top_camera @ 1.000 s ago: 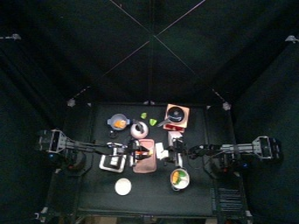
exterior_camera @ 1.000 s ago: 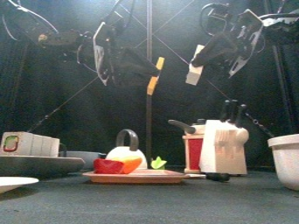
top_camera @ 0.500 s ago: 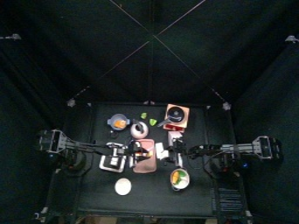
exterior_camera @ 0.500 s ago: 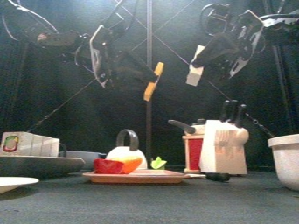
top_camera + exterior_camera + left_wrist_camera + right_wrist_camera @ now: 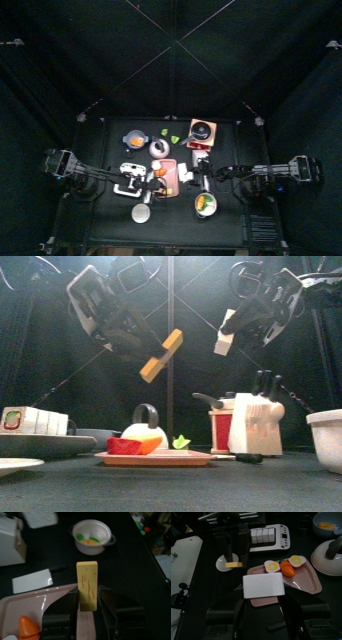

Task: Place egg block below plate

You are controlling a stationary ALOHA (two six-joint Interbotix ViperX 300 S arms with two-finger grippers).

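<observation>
A small round white saucer is lying on the table left of the front edge; it also shows in the right wrist view (image 5: 223, 562). The pink plate (image 5: 164, 181) holds toy food and shows in the front view (image 5: 154, 458). My left gripper (image 5: 139, 340) is shut on a tan block with red lines (image 5: 87, 582) and holds it tilted, high above the table near the plate's left side. My right gripper (image 5: 242, 328) is shut on a white rectangular block (image 5: 264, 588), high over the plate's right side.
A white bowl with yellow-green contents (image 5: 205, 204) stands at the front right. A knife block (image 5: 251, 421) stands behind the plate, a white toaster (image 5: 34, 421) at the left, a white pot (image 5: 327, 438) at the right. A toy cleaver (image 5: 37, 579) lies beside the plate.
My left gripper has swung forward and lower with the tan block, which now tilts more. The right gripper has stayed in place with the white block.
</observation>
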